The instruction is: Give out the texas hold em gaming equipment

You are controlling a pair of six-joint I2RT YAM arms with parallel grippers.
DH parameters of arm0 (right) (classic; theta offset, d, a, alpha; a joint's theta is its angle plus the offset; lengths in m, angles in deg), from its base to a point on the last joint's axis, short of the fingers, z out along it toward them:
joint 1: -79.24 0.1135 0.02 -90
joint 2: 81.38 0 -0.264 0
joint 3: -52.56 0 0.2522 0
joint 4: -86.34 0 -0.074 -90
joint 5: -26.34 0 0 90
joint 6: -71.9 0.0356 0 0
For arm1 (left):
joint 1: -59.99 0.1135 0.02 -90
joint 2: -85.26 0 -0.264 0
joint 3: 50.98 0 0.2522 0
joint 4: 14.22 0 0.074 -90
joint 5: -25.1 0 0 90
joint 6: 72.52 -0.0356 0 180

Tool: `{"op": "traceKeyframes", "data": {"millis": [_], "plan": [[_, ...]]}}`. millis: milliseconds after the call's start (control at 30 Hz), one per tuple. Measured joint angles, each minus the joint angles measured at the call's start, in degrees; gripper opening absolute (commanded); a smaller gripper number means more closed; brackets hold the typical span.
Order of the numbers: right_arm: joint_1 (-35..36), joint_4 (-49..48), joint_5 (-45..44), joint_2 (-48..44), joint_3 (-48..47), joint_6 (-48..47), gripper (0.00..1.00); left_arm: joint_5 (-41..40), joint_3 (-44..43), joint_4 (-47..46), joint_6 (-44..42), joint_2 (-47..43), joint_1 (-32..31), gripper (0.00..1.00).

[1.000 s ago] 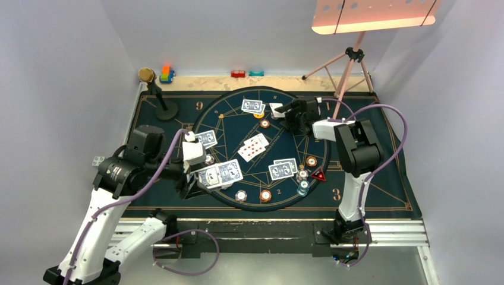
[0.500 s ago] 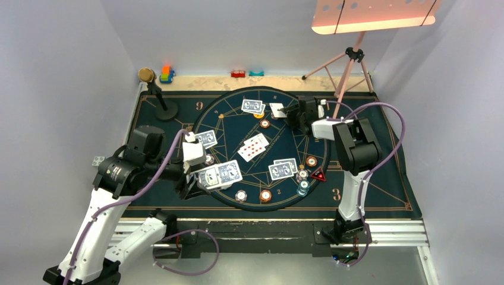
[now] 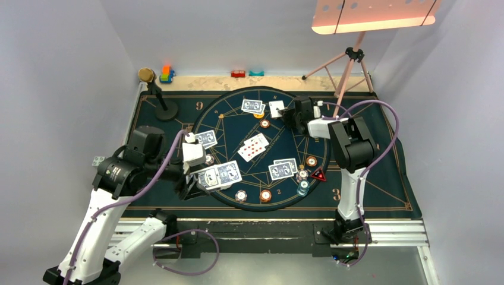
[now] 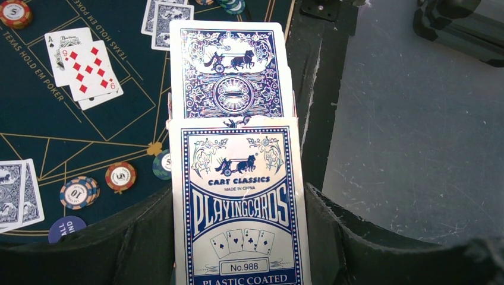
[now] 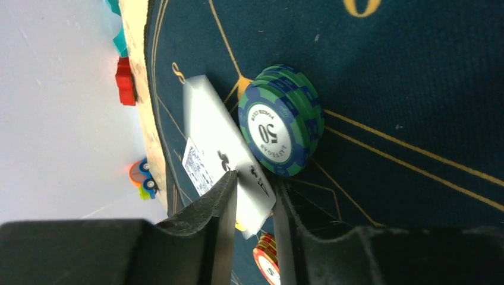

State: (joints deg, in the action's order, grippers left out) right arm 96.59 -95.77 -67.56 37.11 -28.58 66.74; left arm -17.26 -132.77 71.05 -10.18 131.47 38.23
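Note:
My left gripper (image 4: 241,249) is shut on a blue-and-white playing-card box (image 4: 241,208), and a card (image 4: 229,71) sticks out of its top. It hovers over the round mat's left side, where the box (image 3: 220,175) shows from above. My right gripper (image 5: 254,184) is at the far side of the mat. Its jaws stand narrowly apart around a tilted white card (image 5: 214,127) that leans by a green-blue chip stack (image 5: 285,127). Face-down card pairs (image 3: 252,107) (image 3: 283,168) and face-up cards (image 3: 254,146) lie on the mat. So do chips (image 3: 265,195) and the triangular marker (image 3: 318,174).
A gold-headed microphone (image 3: 156,92) stands at the far left corner. Small toy blocks (image 3: 167,74) (image 3: 238,73) line the back edge. A pink tripod stand (image 3: 350,65) rises at the far right, close behind my right arm. An orange chip (image 5: 267,264) lies under the right jaws.
My right gripper has shifted left onto the white card and its jaws have narrowed around it. The left arm and its card box have not moved.

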Motion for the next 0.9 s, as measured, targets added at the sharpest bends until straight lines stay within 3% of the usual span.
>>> {"op": "traceKeyframes", "data": {"millis": [100, 167, 500, 733, 900], "plan": [[0.13, 0.13, -0.48, 0.24, -0.02, 0.55, 0.05, -0.09, 0.00, 0.07, -0.02, -0.17, 0.02, 0.00], [0.17, -0.26, -0.96, 0.09, -0.13, 0.81, 0.00, -0.09, 0.00, 0.09, -0.02, -0.24, 0.09, 0.00], [0.35, -0.44, -1.20, -7.56, 5.97, -1.60, 0.00, -0.09, 0.00, 0.15, 0.00, -0.68, 0.37, 0.00], [0.76, -3.41, 2.67, -23.50, 14.84, -7.91, 0.00, -0.15, 0.00, 0.04, 0.02, -1.25, 0.37, 0.00], [3.91, -3.85, 11.23, -35.82, 19.52, -14.86, 0.00, -0.13, -0.02, -0.22, 0.07, -1.29, 0.37, 0.00]]}}
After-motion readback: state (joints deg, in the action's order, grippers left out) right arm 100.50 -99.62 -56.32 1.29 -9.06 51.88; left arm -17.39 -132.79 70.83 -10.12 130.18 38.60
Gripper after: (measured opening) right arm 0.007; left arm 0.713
